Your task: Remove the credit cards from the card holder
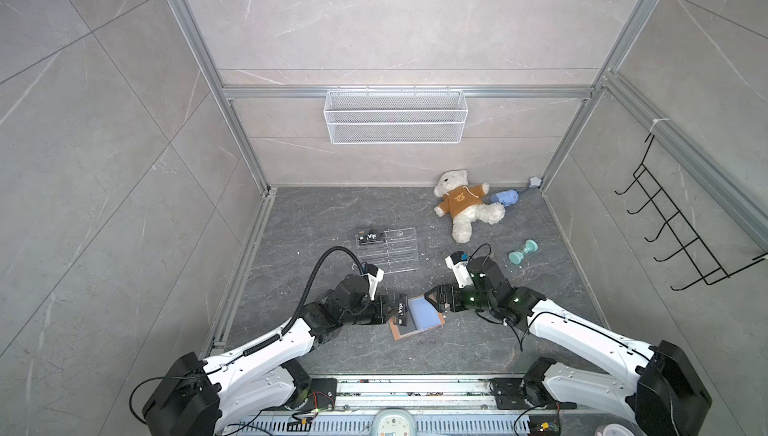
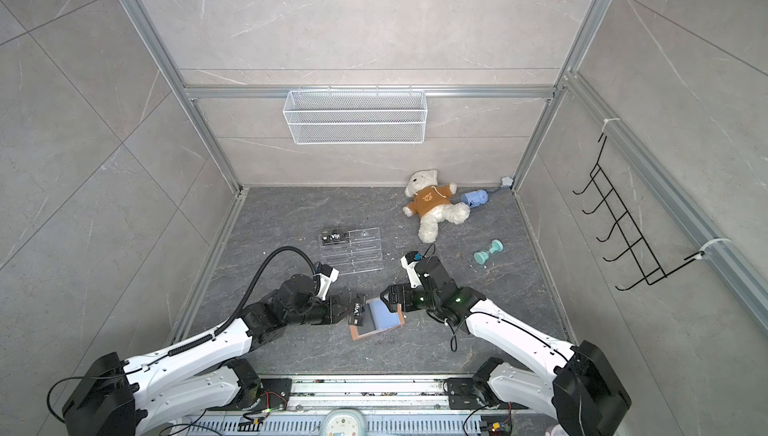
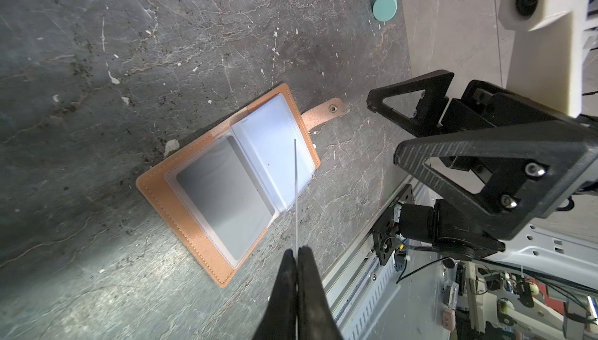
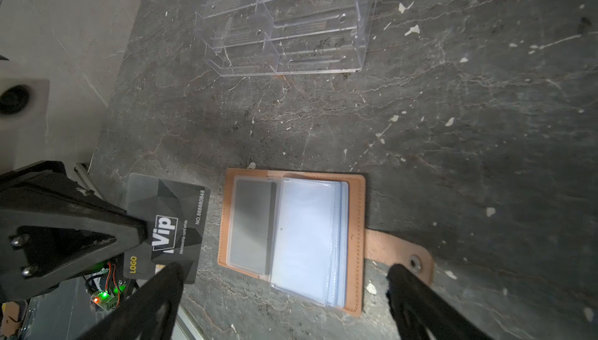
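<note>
Leather card holder (image 4: 357,218), tan, stitched; sleeves (image 4: 304,234) glossy plastic; credit card (image 4: 174,205) matt dark plastic; rack (image 4: 291,30) clear smooth acrylic.

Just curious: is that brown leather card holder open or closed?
Open: the card holder lies spread flat, pale sleeves facing up, strap tab unfastened.

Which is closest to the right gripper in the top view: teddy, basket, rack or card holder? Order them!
1. Card holder, right by the right gripper.
2. Rack, back and to the left.
3. Teddy, farther back, to the right.
4. Basket, hanging up at the very back.
</note>
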